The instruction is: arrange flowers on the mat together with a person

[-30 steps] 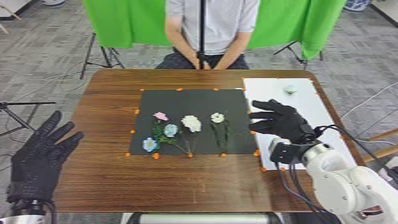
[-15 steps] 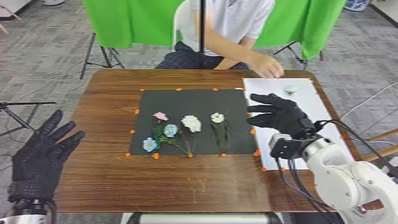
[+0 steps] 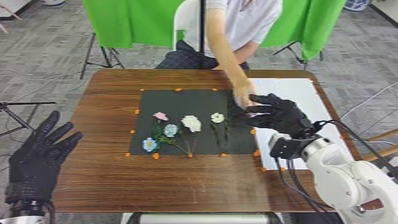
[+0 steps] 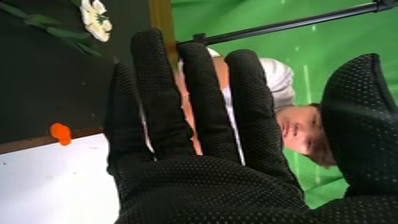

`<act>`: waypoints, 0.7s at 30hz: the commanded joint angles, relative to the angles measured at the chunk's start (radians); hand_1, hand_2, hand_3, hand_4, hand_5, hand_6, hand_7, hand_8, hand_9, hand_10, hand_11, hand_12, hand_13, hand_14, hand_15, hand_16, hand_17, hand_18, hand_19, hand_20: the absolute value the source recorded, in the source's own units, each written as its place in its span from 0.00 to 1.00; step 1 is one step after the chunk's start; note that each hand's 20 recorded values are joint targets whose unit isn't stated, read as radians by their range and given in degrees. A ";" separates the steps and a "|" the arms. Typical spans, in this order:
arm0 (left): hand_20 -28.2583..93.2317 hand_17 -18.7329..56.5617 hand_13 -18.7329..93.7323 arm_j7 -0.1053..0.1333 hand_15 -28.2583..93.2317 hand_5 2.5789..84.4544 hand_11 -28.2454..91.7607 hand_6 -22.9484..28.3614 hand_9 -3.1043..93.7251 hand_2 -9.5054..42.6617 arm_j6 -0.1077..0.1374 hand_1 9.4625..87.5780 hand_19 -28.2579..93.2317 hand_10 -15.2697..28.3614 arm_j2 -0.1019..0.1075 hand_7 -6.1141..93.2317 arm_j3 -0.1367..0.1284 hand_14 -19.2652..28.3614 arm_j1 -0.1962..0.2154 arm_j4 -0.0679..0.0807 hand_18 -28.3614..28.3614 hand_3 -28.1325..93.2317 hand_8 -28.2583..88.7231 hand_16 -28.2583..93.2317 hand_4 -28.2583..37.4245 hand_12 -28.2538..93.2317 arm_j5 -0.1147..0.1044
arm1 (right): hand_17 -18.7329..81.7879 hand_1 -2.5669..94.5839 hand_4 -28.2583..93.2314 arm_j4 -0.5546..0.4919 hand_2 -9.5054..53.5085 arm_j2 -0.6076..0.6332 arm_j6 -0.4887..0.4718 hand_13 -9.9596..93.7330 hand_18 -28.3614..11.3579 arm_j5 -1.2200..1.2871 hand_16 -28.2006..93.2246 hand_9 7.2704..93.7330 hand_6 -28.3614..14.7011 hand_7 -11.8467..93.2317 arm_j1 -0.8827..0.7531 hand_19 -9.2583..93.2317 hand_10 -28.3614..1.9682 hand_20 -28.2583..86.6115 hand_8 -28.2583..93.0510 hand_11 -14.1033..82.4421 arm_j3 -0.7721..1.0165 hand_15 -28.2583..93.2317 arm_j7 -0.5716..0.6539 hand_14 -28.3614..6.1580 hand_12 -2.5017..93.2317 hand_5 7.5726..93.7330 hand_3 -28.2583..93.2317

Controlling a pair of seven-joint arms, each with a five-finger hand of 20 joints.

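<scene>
one pink flower [image 3: 160, 116], two blue flowers [image 3: 171, 131] and two white flowers [image 3: 191, 121] lie on the dark mat [image 3: 187, 97]. the pink one is at the far left of the bunch, with one blue one near it and the other blue one close to the mat's near left corner. the white ones lie to the right of these, with thin green stems. small orange bits [image 3: 179, 90] sit along the edge of the mat.

a person's hand [image 3: 242, 94] is down at the mat's far right side. the arm reaches across the far edge of the table [image 3: 107, 175]. i cannot tell what that hand holds.

the right hand [image 3: 282, 117] is wide, with its fingers apart, over the white sheet [image 3: 298, 92] beside the mat. it is very near the person's hand, so the two crowd the same spot. in the right wrist view its fingers are straight, and it holds nothing. a white flower on the mat shows past them there.

the left hand [image 3: 35, 165] is wide too and holds nothing, off to the left of the table. a black pole [image 3: 202, 25] stands up in front of the person, and a green cloth [image 3: 115, 25] hangs behind.
</scene>
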 commanded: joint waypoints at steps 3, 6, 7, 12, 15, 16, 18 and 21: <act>0.36 0.12 0.33 -0.023 0.57 0.33 0.37 0.52 0.32 0.32 0.002 0.11 0.53 0.67 -0.016 0.16 -0.004 0.84 0.008 -0.007 0.83 0.84 0.17 0.21 0.00 0.34 0.018 | 0.30 0.29 0.02 0.003 0.17 -0.014 -0.013 0.55 0.03 0.016 0.33 0.56 0.70 0.25 0.010 0.61 0.38 0.36 0.13 0.28 0.000 0.57 0.007 0.23 0.17 0.54 0.84; 0.36 0.12 0.33 0.012 0.57 0.33 0.37 0.52 0.32 0.32 0.010 0.11 0.53 0.67 0.009 0.16 -0.003 0.84 0.025 -0.009 0.83 0.84 0.17 0.21 0.00 0.34 -0.007 | 0.30 0.29 0.02 0.003 0.17 -0.013 -0.011 0.55 0.03 0.006 0.33 0.56 0.70 0.25 0.011 0.60 0.38 0.36 0.13 0.28 -0.002 0.57 0.010 0.23 0.17 0.54 0.84; 0.36 0.12 0.33 0.014 0.57 0.33 0.37 0.52 0.32 0.32 0.010 0.11 0.53 0.67 0.012 0.16 -0.003 0.84 0.024 -0.008 0.83 0.84 0.17 0.21 0.00 0.34 -0.008 | 0.30 0.29 0.02 0.003 0.17 -0.013 -0.012 0.55 0.03 0.010 0.33 0.56 0.70 0.25 0.010 0.60 0.38 0.36 0.13 0.28 0.000 0.57 0.010 0.23 0.17 0.54 0.84; 0.36 0.12 0.33 0.011 0.57 0.33 0.37 0.52 0.32 0.32 0.007 0.11 0.53 0.67 0.005 0.16 -0.005 0.84 0.029 -0.009 0.83 0.84 0.17 0.21 0.00 0.34 -0.006 | 0.30 0.29 0.02 0.003 0.17 -0.012 -0.014 0.55 0.03 0.013 0.33 0.56 0.70 0.25 0.008 0.60 0.38 0.36 0.13 0.28 0.001 0.57 0.008 0.23 0.17 0.54 0.84; 0.36 0.12 0.33 0.026 0.57 0.33 0.37 0.52 0.32 0.32 0.012 0.11 0.53 0.67 0.015 0.16 -0.004 0.84 0.039 -0.010 0.83 0.84 0.17 0.21 0.00 0.34 -0.014 | 0.30 0.29 0.02 0.001 0.17 -0.013 -0.013 0.55 0.03 0.007 0.33 0.56 0.70 0.25 0.006 0.60 0.38 0.36 0.13 0.28 0.003 0.57 0.010 0.23 0.17 0.54 0.84; 0.36 0.12 0.33 0.027 0.57 0.33 0.37 0.52 0.32 0.32 0.011 0.11 0.53 0.67 0.015 0.16 -0.003 0.84 0.036 -0.009 0.83 0.84 0.17 0.21 0.00 0.34 -0.014 | 0.30 0.29 0.02 0.002 0.17 -0.011 -0.013 0.55 0.03 0.011 0.33 0.56 0.70 0.25 0.006 0.60 0.38 0.36 0.13 0.28 0.002 0.57 0.005 0.23 0.17 0.54 0.84; 0.36 0.11 0.33 0.009 0.57 0.33 0.37 0.53 0.32 0.32 0.005 0.11 0.53 0.67 0.001 0.16 -0.003 0.84 0.028 -0.009 0.83 0.84 0.17 0.21 0.00 0.34 0.001 | 0.30 0.29 0.02 0.001 0.17 -0.014 -0.014 0.55 0.03 0.009 0.33 0.56 0.70 0.25 0.005 0.60 0.38 0.36 0.13 0.28 0.004 0.57 0.012 0.23 0.17 0.54 0.84; 0.36 0.11 0.33 -0.008 0.57 0.33 0.37 0.53 0.32 0.32 -0.002 0.11 0.53 0.67 -0.014 0.16 -0.005 0.84 0.022 -0.009 0.83 0.85 0.17 0.21 0.00 0.34 0.016 | 0.30 0.29 0.02 0.001 0.17 -0.012 -0.012 0.55 0.03 0.007 0.33 0.56 0.70 0.25 0.004 0.60 0.38 0.36 0.13 0.28 0.004 0.57 0.010 0.23 0.17 0.55 0.84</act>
